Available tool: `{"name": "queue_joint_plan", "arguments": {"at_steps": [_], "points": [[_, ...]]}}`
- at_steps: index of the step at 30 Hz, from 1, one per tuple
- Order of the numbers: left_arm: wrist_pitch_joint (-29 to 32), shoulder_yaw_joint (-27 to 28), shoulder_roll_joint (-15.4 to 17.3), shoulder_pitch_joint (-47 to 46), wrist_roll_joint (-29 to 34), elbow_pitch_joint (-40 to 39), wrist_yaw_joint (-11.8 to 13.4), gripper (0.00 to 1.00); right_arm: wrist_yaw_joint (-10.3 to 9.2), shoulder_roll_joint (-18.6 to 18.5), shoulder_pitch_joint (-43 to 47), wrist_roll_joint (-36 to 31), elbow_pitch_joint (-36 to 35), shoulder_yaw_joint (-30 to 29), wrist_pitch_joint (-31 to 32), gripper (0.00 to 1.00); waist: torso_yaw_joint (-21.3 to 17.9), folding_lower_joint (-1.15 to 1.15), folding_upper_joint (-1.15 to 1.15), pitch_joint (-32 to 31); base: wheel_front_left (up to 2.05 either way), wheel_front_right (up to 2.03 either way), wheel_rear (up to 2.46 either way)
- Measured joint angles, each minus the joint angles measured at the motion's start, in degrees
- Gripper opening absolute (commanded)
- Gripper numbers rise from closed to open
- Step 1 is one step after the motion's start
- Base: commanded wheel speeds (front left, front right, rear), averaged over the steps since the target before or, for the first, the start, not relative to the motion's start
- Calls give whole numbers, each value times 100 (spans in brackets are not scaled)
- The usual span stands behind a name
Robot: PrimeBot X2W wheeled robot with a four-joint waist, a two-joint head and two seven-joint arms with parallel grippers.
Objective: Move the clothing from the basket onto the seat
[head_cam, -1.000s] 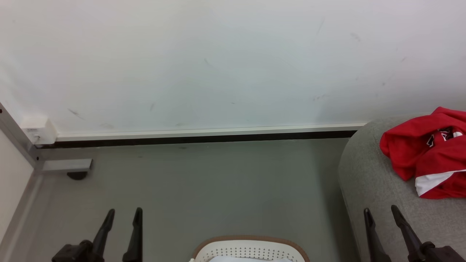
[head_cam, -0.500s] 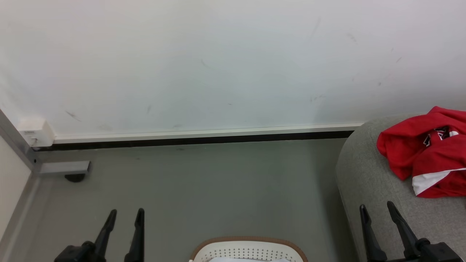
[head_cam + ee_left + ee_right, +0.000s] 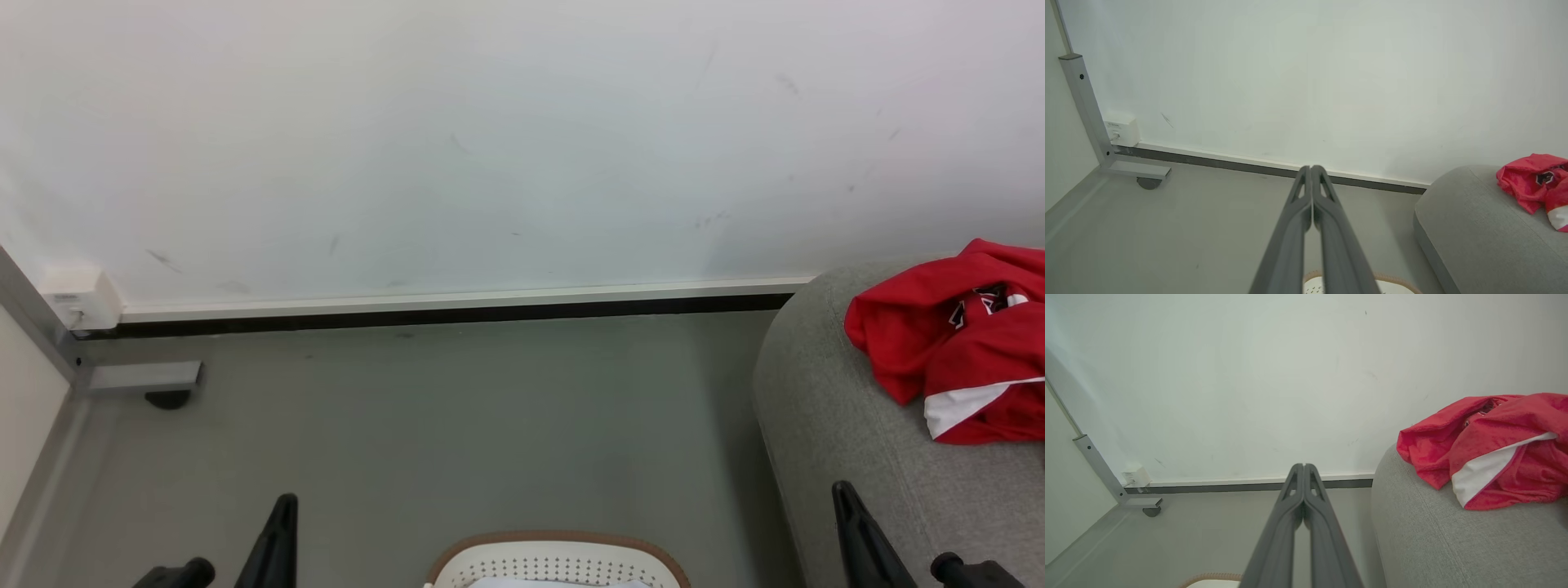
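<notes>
Change: the left gripper (image 3: 283,506) and the right gripper (image 3: 842,494) had closed since half a second before, and both sat lower in the head view, each pair of fingers reading as one dark spike.
Left gripper: fingers pressed together along their tips (image 3: 1311,168), nothing between them, above the grey floor (image 3: 457,416).
Right gripper: fingers likewise tight together (image 3: 1303,465), empty, over the seat's (image 3: 841,408) left side, short of its rounded far corner.
Clothing (image 3: 939,343): a red heap with a white band lay on the seat, ahead and right of the right gripper, well apart from it.
Basket (image 3: 555,563): between the two grippers, cut off by the lower edge.
Metal frame (image 3: 139,376): ahead and left of the left gripper, against the wall (image 3: 490,147).
</notes>
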Motion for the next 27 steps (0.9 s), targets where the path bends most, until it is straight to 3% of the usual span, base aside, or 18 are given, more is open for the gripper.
{"name": "queue_joint_plan", "arguments": {"at_steps": [27], "points": [[666, 257, -99, -192, -2504, -4, 36, 0, 0, -89, -205, 2729, 80, -189, 526, 0, 36, 0, 0, 19, 0, 0, 0]]}}
